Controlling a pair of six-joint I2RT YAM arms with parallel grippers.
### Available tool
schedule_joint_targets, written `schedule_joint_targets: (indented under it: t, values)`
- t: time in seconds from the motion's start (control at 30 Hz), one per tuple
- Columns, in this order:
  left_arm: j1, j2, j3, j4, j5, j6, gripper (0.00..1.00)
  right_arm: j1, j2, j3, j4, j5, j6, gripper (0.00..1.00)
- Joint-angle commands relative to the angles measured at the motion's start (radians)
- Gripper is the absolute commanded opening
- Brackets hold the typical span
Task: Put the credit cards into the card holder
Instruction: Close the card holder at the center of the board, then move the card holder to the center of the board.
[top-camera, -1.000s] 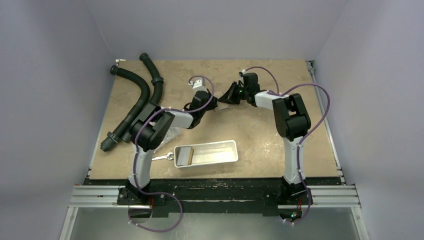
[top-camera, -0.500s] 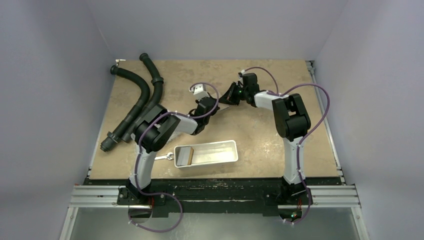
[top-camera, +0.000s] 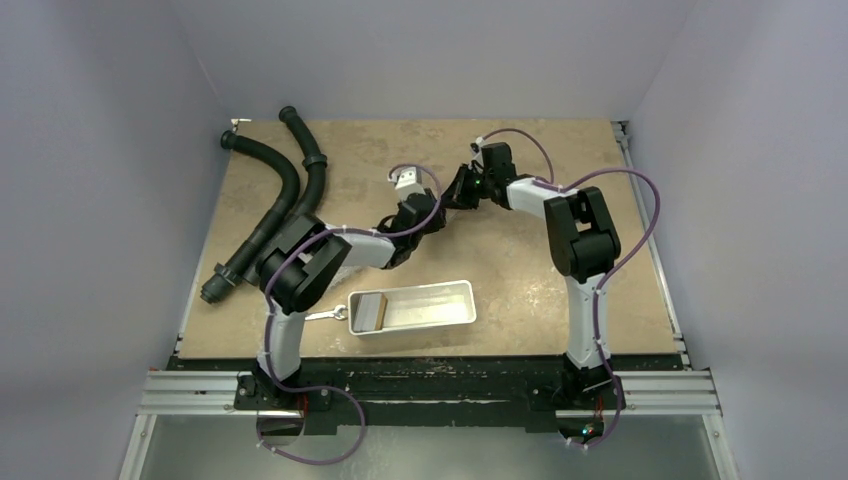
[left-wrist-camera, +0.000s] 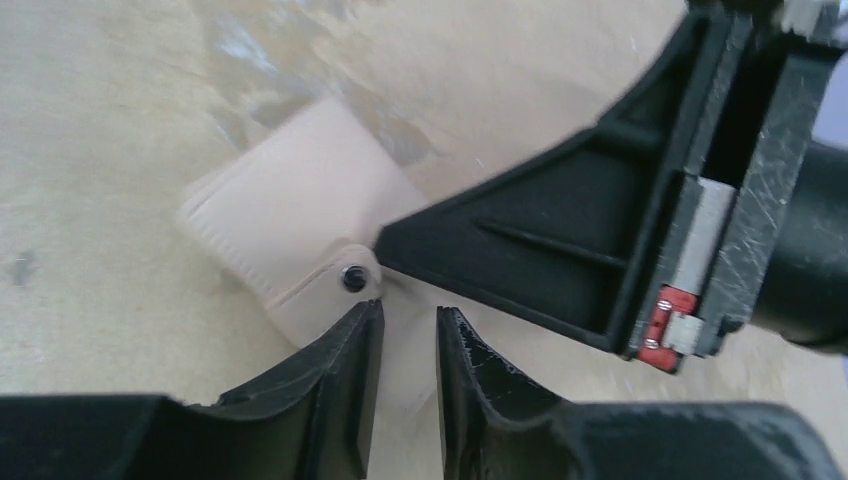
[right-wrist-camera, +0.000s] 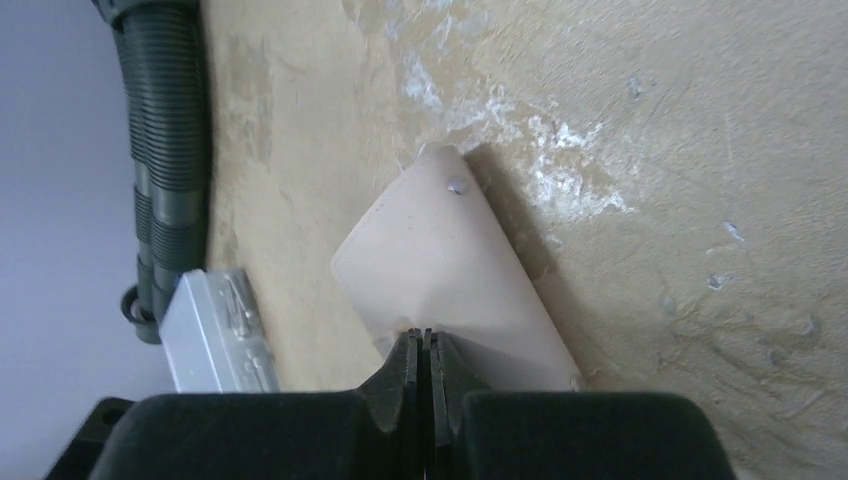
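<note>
Two black ribbed hoses (top-camera: 275, 200) sprawl over the far left of the tan tabletop (top-camera: 560, 160). Closer in there's a long white tray (top-camera: 470, 300) with a little silver wrench (top-camera: 322, 315) just off its left end.

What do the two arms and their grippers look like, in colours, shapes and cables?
Both the left arm and the right arm have white links and bulky black joint housings. A thin purple cable loops loosely along each. The left gripper and the right gripper are black, with two tapering fingers; the right one's finger is a ribbed triangle with a small red part.
</note>
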Motion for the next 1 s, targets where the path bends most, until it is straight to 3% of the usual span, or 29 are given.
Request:
schedule_joint_targets:
  t: [0.0, 0.2, 0.33, 0.43, 0.57, 0.73, 0.87, 0.97]
  values:
    - [0.055, -0.03, 0.062, -0.438, 0.438, 0.037, 0.35, 0.018, 0.01, 0.074, -0.201, 0.047, -0.173, 0.05]
    - [0.192, -0.181, 0.211, -0.629, 0.61, 0.083, 0.51, 0.01, -0.041, 0.183, -0.303, 0.076, -0.285, 0.27]
    - [0.282, -0.31, 0.283, -0.731, 0.694, 0.142, 0.71, 0.009, -0.097, 0.231, -0.377, 0.143, -0.347, 0.38]
    - [0.346, -0.376, 0.333, -0.793, 0.766, 0.212, 0.86, 0.009, -0.142, 0.226, -0.416, 0.196, -0.419, 0.54]
    - [0.365, -0.425, 0.383, -0.893, 0.717, 0.345, 0.9, 0.035, -0.196, 0.157, -0.406, 0.23, -0.517, 0.72]
    - [0.365, -0.5, 0.285, -0.847, 0.641, 0.399, 0.91, 0.092, -0.242, 0.096, -0.381, 0.369, -0.639, 0.9]
    - [0.374, -0.55, 0.227, -0.836, 0.598, 0.403, 0.91, 0.123, -0.206, 0.102, -0.374, 0.487, -0.7, 0.93]
    - [0.374, -0.592, 0.194, -0.805, 0.588, 0.396, 0.91, 0.124, -0.126, 0.17, -0.416, 0.511, -0.687, 0.89]
